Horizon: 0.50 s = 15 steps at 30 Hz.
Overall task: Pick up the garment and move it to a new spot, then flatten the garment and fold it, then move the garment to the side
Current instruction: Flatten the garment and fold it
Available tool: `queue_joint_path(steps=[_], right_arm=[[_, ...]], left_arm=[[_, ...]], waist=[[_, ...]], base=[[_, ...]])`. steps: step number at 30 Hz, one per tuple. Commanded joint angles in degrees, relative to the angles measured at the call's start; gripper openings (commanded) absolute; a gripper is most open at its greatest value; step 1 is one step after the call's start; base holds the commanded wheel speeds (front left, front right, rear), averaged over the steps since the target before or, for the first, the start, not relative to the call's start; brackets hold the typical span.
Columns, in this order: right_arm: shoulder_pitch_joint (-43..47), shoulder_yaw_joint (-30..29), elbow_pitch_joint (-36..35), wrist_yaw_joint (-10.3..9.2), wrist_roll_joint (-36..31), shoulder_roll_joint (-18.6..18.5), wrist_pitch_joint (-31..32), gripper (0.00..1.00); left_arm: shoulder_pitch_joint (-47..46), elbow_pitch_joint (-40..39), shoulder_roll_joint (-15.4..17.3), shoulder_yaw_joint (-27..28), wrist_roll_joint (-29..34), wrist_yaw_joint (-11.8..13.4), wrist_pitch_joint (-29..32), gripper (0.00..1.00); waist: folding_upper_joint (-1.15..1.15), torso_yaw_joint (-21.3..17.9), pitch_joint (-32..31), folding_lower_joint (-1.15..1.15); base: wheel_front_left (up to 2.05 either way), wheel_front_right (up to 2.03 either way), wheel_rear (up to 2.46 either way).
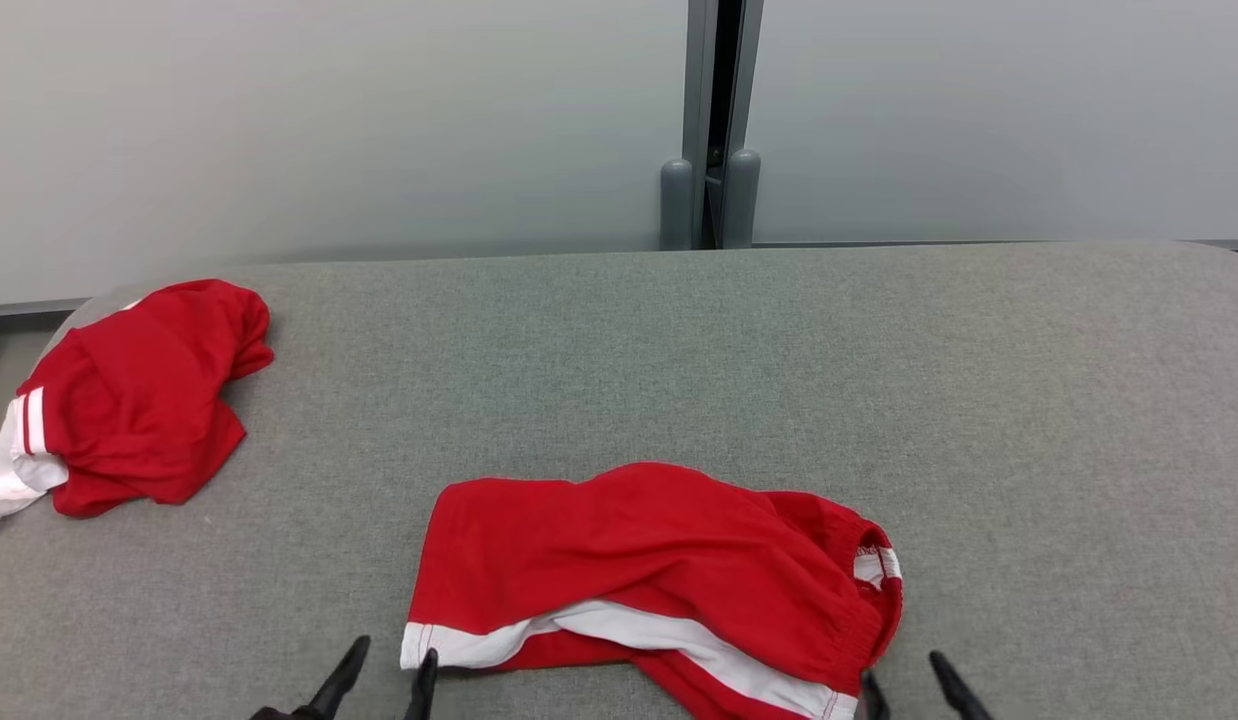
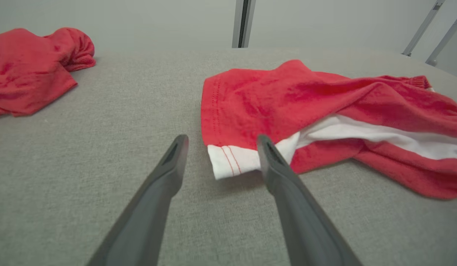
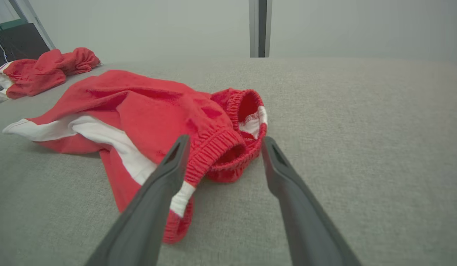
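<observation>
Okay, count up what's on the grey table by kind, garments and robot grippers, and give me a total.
Red garments: 2 (crumpled red shorts, bunched red garment)
Grippers: 2 (left gripper, right gripper)
Total: 4

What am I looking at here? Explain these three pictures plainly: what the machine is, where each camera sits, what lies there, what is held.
It is a two-armed robot. The head view looks down on a grey table. Red shorts lie crumpled near the robot; a second red garment lies at the far left. The other two pictures come from cameras on the wrists, looking along each gripper's dark fingers. The left gripper points at the shorts' white hem; the right gripper points at the waistband. Both are open and hold nothing.
</observation>
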Motion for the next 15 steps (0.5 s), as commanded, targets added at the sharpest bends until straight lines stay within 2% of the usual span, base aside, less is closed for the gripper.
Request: queue_joint_path(steps=[1, 15], right_arm=[[1.5, 2.6, 1.5, -0.02, 0.6, -0.4, -0.3, 1.00], [-3.2, 11.9, 9.4, -0.02, 3.3, -1.5, -0.3, 1.00]], left_arm=[[-1.1, 2.0, 0.4, -1.4, -0.1, -0.6, -0.2, 1.00], [-8.4, 11.2, 2.5, -8.4, -3.6, -1.5, -0.2, 1.00]], waist=[[0.00, 0.0, 0.7, 0.00], [0.00, -0.9, 3.7, 0.00]], base=[[0.00, 0.00, 0.00], [0.00, 0.00, 0.00]])
